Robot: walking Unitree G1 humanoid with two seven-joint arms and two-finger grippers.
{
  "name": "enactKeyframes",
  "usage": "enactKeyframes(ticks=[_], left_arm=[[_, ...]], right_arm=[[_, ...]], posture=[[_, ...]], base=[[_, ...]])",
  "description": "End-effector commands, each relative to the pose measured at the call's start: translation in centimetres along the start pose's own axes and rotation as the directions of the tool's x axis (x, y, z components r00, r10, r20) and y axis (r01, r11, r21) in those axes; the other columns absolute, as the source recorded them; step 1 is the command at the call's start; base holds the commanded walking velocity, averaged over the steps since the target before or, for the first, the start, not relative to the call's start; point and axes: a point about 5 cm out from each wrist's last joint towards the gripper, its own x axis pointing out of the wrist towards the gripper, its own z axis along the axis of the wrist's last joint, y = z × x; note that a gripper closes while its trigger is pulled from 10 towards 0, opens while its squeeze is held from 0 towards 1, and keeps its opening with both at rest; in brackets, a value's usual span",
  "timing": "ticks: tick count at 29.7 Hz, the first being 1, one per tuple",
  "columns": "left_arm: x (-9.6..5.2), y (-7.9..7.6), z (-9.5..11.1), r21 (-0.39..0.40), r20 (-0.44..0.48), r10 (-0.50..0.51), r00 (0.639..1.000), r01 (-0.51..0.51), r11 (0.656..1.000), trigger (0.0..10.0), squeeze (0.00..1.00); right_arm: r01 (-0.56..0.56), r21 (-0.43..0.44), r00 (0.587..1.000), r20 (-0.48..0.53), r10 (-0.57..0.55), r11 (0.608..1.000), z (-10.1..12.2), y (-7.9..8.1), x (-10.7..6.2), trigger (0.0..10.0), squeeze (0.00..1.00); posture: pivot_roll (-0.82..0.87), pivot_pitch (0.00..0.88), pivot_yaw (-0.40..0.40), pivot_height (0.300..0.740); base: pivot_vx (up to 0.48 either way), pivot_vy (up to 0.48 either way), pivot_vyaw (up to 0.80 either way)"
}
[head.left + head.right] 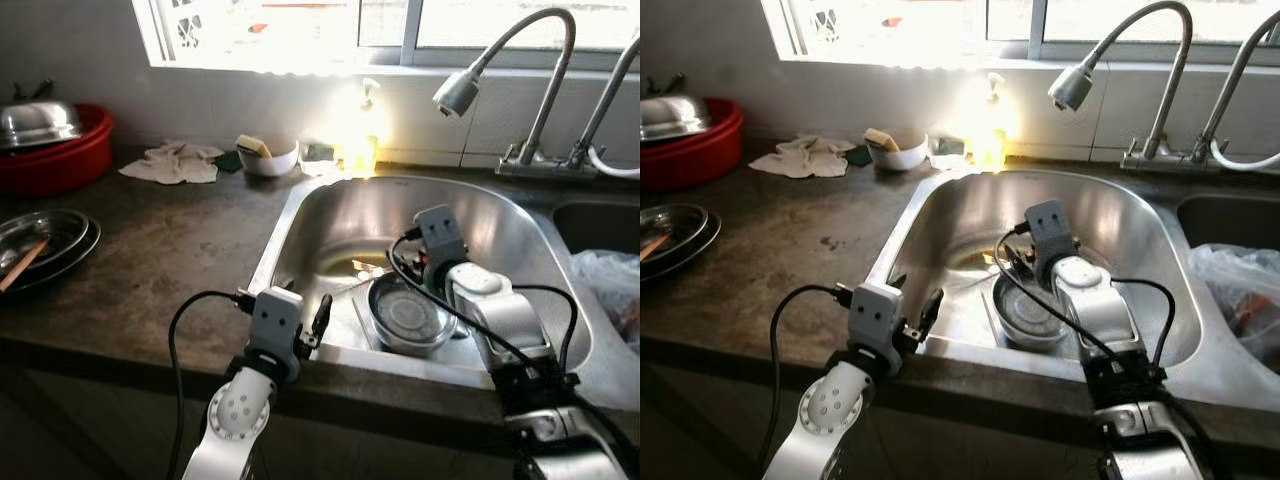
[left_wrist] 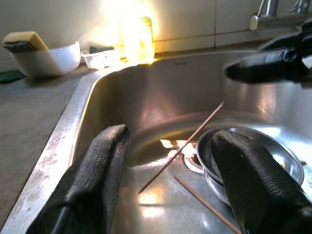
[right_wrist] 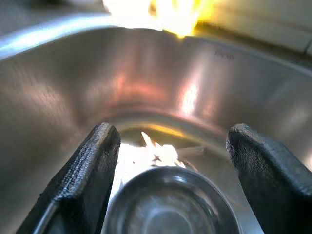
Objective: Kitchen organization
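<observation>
One steel bowl (image 1: 408, 318) sits at the bottom of the sink (image 1: 300, 215), lower centre of the left eye view, just right of the drain. It looks thin, stiff and light, with a smooth, shiny and probably wet surface, so it would likely slip under a pinch on its curved side. The rolled rim is the sensible place to take hold, one finger inside and one outside; it is hardly fragile, though it would clatter if dropped.

Two thin wooden sticks (image 2: 181, 147) lie on the sink floor beside the bowl, one leaning up over its edge. They look very light and easy to flick away.

The right gripper (image 3: 170, 161) hangs just above the bowl, fingers spread wide apart and holding nothing, the bowl's rim showing between them in its wrist view. The left gripper (image 1: 310, 325) hovers over the near left edge of the sink, its fingers (image 2: 95, 175) also spread and empty.

Further out, at upper centre, a white bowl (image 1: 268, 158) with a sponge (image 1: 253, 146) sits under the bright window, a crumpled cloth (image 1: 176, 163) to its left. A red basin (image 1: 60, 150) holding a steel lid is at upper left, with dark plates (image 1: 45, 240) below it. Two taps (image 1: 520, 90) arch over the sink at upper right.
</observation>
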Motion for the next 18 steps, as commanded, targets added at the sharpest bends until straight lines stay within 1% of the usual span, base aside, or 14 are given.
enactKeyframes(ticks=[1, 2, 3, 4, 5, 6, 7, 8, 9, 11, 13, 14, 15, 18], left_arm=[[-0.1, -0.1, 0.0, 0.004, -0.007, -0.003, 1.0, 0.003, 1.0, 10.0, 0.0], [-0.2, -0.1, 0.0, 0.001, -0.008, -0.006, 1.0, 0.006, 1.0, 10.0, 0.0], [-0.2, -0.1, 0.0, 0.001, -0.008, -0.006, 1.0, 0.006, 1.0, 10.0, 0.0], [-0.2, -0.2, -0.1, -0.001, -0.008, -0.008, 1.0, 0.008, 1.0, 10.0, 0.0], [-0.2, -0.2, -0.1, -0.001, -0.008, -0.008, 1.0, 0.008, 1.0, 10.0, 0.0], [-0.3, -0.2, -0.1, -0.002, -0.009, -0.012, 1.0, 0.012, 1.0, 10.0, 0.0], [-0.3, -0.3, -0.2, -0.003, -0.01, -0.015, 1.0, 0.015, 1.0, 10.0, 0.0], [-0.3, -0.3, -0.2, -0.003, -0.01, -0.015, 1.0, 0.015, 1.0, 10.0, 0.0], [-0.3, -0.3, -0.2, -0.003, -0.01, -0.017, 1.0, 0.017, 1.0, 10.0, 0.0], [-0.4, -0.5, -0.2, -0.008, -0.01, -0.024, 1.0, 0.024, 1.0, 10.0, 0.0], [-0.4, -0.6, -0.3, -0.012, -0.012, -0.028, 1.0, 0.028, 1.0, 10.0, 0.0], [-0.4, -0.6, -0.3, -0.012, -0.012, -0.028, 1.0, 0.028, 1.0, 10.0, 0.0], [-0.5, -0.7, -0.3, -0.013, -0.015, -0.032, 0.999, 0.032, 0.999, 10.0, 0.0], [-0.6, -0.8, -0.4, -0.015, -0.016, -0.034, 0.999, 0.034, 0.999, 10.0, 0.0]], right_arm=[[0.043, 0.039, 0.988, 0.147, -0.049, 0.998, 1.4, -0.1, -1.4, 10.0, 0.0], [0.059, 0.066, 0.967, 0.244, -0.073, 0.996, 1.8, 0.2, -3.0, 10.0, 0.0], [0.059, 0.066, 0.967, 0.244, -0.073, 0.996, 1.8, 0.2, -3.0, 10.0, 0.0], [0.067, 0.083, 0.95, 0.3, -0.089, 0.994, 2.1, 0.5, -4.0, 10.0, 0.0], [0.067, 0.083, 0.95, 0.3, -0.089, 0.994, 2.1, 0.5, -4.0, 10.0, 0.0], [0.075, 0.107, 0.931, 0.349, -0.109, 0.991, 2.1, 0.8, -5.3, 10.0, 0.0], [0.079, 0.122, 0.919, 0.374, -0.12, 0.989, 2.1, 1.1, -6.2, 10.0, 0.0], [0.079, 0.122, 0.919, 0.374, -0.12, 0.989, 2.1, 1.1, -6.2, 10.0, 0.0], [0.082, 0.132, 0.914, 0.386, -0.127, 0.988, 2.0, 1.2, -6.6, 10.0, 0.0], [0.088, 0.159, 0.914, 0.379, -0.143, 0.983, 0.8, 2.0, -7.9, 10.0, 0.0], [0.094, 0.182, 0.917, 0.366, -0.156, 0.979, 0.1, 2.6, -8.7, 10.0, 0.0], [0.094, 0.182, 0.917, 0.366, -0.156, 0.979, 0.1, 2.6, -8.7, 10.0, 0.0], [0.101, 0.195, 0.92, 0.354, -0.166, 0.976, -0.4, 2.9, -9.1, 10.0, 0.0], [0.106, 0.2, 0.922, 0.347, -0.172, 0.974, -0.6, 3.0, -9.3, 10.0, 0.0]], posture=[[0.12, 0.0, -0.035, 0.74], [0.11, 0.0, -0.033, 0.74], [0.11, 0.0, -0.033, 0.74], [0.11, 0.0, -0.031, 0.74], [0.11, 0.0, -0.031, 0.74], [0.1, 0.0, -0.026, 0.74], [0.1, 0.0, -0.025, 0.74], [0.1, 0.0, -0.025, 0.74], [0.09, 0.0, -0.025, 0.74], [0.09, 0.0, -0.026, 0.74], [0.09, 0.0, -0.023, 0.74], [0.09, 0.0, -0.023, 0.74], [0.09, 0.0, -0.021, 0.74], [0.09, 0.0, -0.022, 0.74]], base=[[0.0, 0.0, 0.0], [0.0, 0.0, 0.0], [0.0, 0.0, 0.0], [0.0, 0.0, 0.0], [0.0, 0.0, 0.0], [0.0, 0.0, 0.0], [0.0, 0.0, 0.0], [0.0, 0.0, 0.0], [0.0, 0.0, 0.0], [0.0, 0.0, 0.0], [0.0, 0.0, 0.0], [0.0, 0.0, 0.0], [0.0, 0.0, 0.0], [0.0, 0.0, 0.0]])
